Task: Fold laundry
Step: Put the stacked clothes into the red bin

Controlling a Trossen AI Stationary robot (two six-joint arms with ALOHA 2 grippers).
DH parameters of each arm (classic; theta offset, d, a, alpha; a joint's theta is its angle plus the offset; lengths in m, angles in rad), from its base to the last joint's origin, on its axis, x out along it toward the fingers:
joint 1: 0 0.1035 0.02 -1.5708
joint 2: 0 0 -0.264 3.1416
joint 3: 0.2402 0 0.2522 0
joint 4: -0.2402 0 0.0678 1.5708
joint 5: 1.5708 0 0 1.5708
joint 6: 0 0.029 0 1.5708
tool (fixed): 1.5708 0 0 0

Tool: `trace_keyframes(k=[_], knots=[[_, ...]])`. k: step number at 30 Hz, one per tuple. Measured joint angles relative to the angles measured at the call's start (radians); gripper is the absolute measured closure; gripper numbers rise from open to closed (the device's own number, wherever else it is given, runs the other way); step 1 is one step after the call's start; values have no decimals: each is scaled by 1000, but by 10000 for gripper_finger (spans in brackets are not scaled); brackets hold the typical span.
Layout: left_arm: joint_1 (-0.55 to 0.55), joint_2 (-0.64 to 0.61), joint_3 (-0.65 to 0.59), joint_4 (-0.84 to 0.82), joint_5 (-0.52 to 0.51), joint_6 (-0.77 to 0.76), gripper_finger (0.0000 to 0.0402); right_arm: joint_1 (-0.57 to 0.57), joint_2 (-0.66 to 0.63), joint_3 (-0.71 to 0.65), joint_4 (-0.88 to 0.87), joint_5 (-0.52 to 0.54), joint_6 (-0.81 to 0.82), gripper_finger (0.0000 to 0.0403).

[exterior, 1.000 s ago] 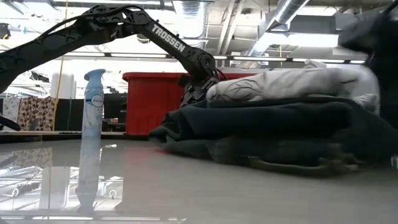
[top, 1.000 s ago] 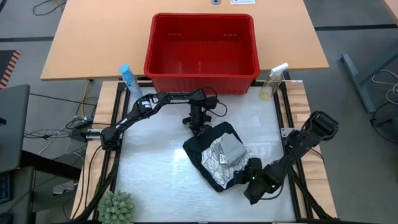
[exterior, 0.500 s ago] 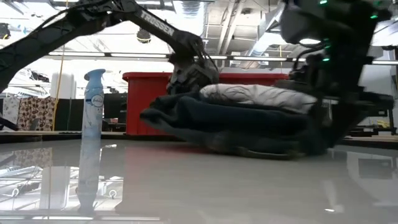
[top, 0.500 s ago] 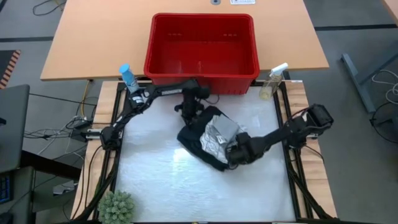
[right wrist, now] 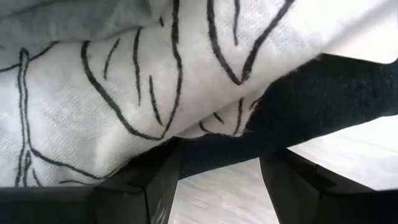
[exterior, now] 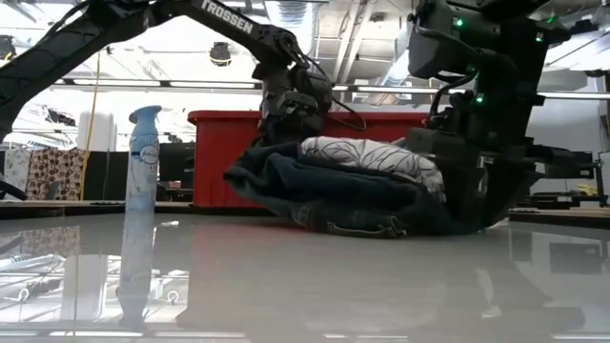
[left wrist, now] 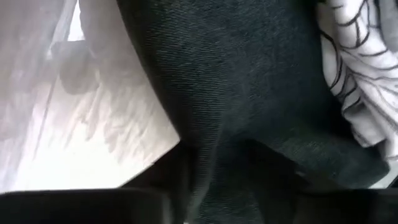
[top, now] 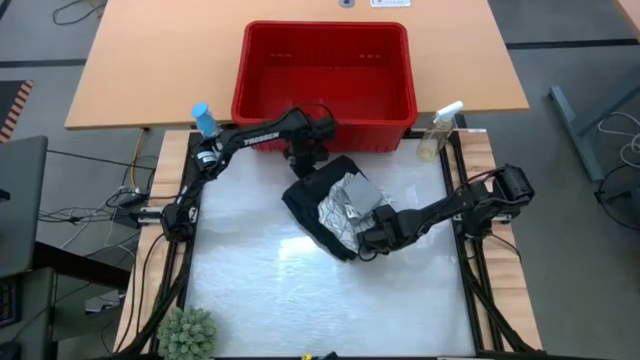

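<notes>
A folded stack of laundry is located on the white table (top: 250,290), just in front of the red basket (top: 325,70). The stack consists of dark jeans (top: 310,205) at the bottom, a white leaf-print cloth (top: 338,212) above them, and a small grey cloth (top: 362,190) on top. The left gripper (top: 303,165) is positioned at the basket-side edge of the jeans; in the left wrist view, a fold of denim (left wrist: 249,93) is seen lying between the two dark fingers (left wrist: 155,180), but it cannot be told whether the jaws are clamped on it or standing loose. The right gripper (top: 372,240) is set against the opposite, near side of the stack. In the right wrist view, its jaws are seen apart, with the edge of the jeans (right wrist: 311,106) and the leaf-print cloth (right wrist: 124,74) lying between and just ahead of the fingers (right wrist: 146,186). A blue spray bottle (top: 205,122) and a clear spray bottle (top: 440,130) are stood at the table's far corners, well apart from both sets of jaws.
</notes>
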Motion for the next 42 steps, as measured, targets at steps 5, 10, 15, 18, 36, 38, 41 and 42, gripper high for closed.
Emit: trace_keyframes(k=[5,10,15,18,36,38,41,42], knots=[[0,1,-48,49,1,-50,184,0,-1,0,2,-13,-2,159],[0,-8,-59,151,-10,-111,134,2,-1,0,1,-14,-10,159],[-6,-23,-57,239,-117,-120,125,2,-1,1,0,-21,-21,159],[-20,-23,-58,288,-172,-68,125,2,-1,1,0,-21,-27,159],[-72,-152,-326,667,-227,-109,322,44,-1,1,-9,-38,-58,159],[-72,-224,-427,783,-257,-134,377,44,-1,1,-9,-38,-58,159],[-66,-312,-600,923,-271,-178,390,44,-1,1,-8,-38,-75,159],[-66,-332,-663,968,-279,-199,391,44,-1,1,-7,-38,-86,159]])
